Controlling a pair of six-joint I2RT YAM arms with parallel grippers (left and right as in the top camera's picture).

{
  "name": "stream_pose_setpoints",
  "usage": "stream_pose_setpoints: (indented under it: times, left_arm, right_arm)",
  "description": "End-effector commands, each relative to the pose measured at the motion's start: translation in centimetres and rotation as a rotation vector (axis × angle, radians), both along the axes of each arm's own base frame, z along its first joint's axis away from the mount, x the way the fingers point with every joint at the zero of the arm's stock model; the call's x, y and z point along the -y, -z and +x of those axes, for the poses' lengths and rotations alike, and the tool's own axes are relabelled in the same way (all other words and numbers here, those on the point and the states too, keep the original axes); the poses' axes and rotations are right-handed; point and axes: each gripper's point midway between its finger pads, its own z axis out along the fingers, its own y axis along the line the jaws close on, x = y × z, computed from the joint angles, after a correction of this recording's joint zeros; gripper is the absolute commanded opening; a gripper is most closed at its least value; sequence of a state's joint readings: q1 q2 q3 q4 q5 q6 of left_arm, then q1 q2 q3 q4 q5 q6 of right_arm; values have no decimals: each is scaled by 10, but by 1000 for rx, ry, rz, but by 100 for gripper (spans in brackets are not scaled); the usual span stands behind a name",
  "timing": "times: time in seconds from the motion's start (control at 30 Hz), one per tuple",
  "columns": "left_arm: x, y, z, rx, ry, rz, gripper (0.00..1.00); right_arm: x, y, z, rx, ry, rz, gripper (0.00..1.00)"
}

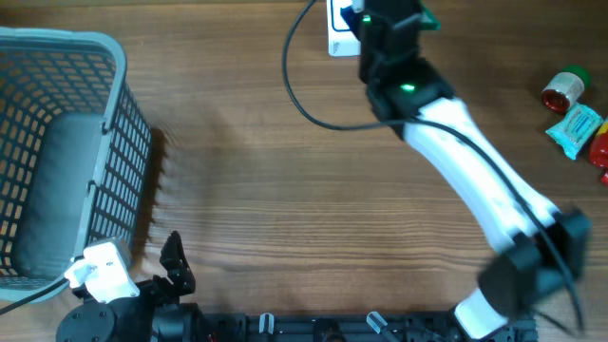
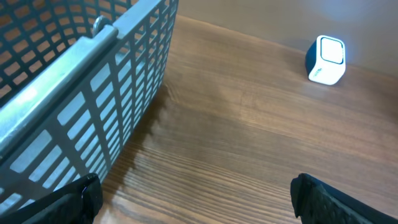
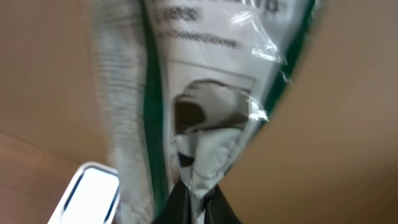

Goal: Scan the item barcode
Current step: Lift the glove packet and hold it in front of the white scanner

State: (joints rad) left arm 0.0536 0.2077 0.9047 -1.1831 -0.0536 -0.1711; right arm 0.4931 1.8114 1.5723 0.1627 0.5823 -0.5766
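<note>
R gripper point(image 3: 196, 202) pinched green-white packet point(image 3: 205, 74) just by scanner point(image 3: 87, 196), L gripper point(image 2: 196, 196) idle, jaws spread wide, beside basket point(image 2: 93, 81)

One grey mesh basket point(image 1: 128, 161) at the left. One white scanner point(image 2: 329, 53) at the far edge. One green-and-white packet point(image 3: 205, 68). Three small items at the right: one green-capped jar point(image 1: 564, 88), one blue packet point(image 1: 576, 128), one red item point(image 1: 600, 152). Two robot arms: left arm point(image 1: 104, 285), right arm point(image 1: 475, 180). One black cable point(image 1: 294, 85).

Printed lines stand on the plastic packet point(image 3: 205, 74), but all are blurred. No text is legible in any view.
</note>
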Motion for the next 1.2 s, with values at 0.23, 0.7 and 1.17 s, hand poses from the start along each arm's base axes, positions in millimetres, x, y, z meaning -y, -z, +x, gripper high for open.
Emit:
stream_pose_setpoints:
  times: [0.23,0.7,1.17]
  left_arm:
    - [2,-1,0,9,9,-8,100]
    - [2,-1,0,9,9,-8,100]
    - [2,-1,0,9,9,-8,100]
  right_arm:
    - [-30,106,63,87,61,-436,5]
    - [-67,92,65,187,-127,-438,4]
    - [-84,141,85,187,-159,-602,5]
